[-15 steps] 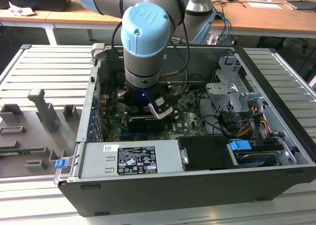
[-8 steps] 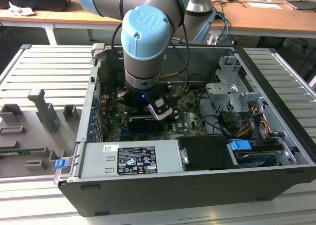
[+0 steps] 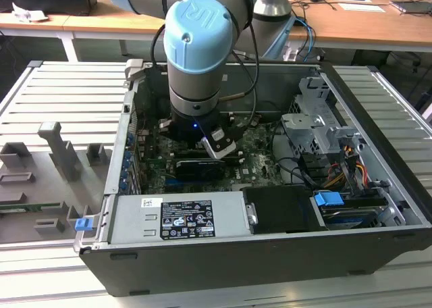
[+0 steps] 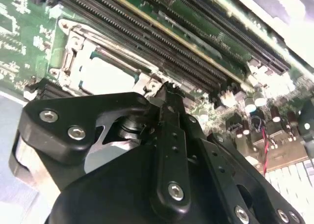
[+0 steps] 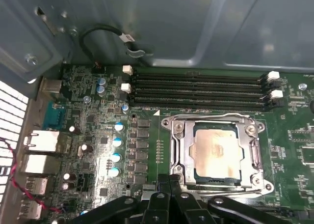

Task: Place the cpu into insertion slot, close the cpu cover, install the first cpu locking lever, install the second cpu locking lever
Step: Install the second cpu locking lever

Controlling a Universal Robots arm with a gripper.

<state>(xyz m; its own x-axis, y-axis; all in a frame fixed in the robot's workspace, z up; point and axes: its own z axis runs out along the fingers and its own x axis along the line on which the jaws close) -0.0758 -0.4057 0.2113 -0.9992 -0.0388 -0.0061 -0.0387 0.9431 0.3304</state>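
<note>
The cpu point(image 5: 216, 153) lies flat in the insertion slot point(image 5: 267, 187), its pale metal face showing through the cut-out of the cpu cover point(image 5: 184, 150). The silvery cover is folded down over the chip. In the first wrist view my gripper point(image 5: 170, 181) sits at the socket's near edge with its two black fingers pressed together and nothing visible between them. In the second wrist view the gripper point(image 4: 167, 88) tip rests just beside a corner of the cover point(image 4: 78, 49), and the cpu point(image 4: 105, 76) shows beyond it. A thin metal lever point(image 5: 221, 185) runs along the socket edge by the fingertips.
Long black memory slots point(image 5: 196, 89) run beside the socket, close to the grey case wall point(image 5: 171, 27). A looped cable point(image 5: 98, 37) hangs off that wall. Rear ports point(image 5: 41, 140) line the board's edge. The power supply point(image 3: 179, 217) and drive cage point(image 3: 317, 119) crowd the case.
</note>
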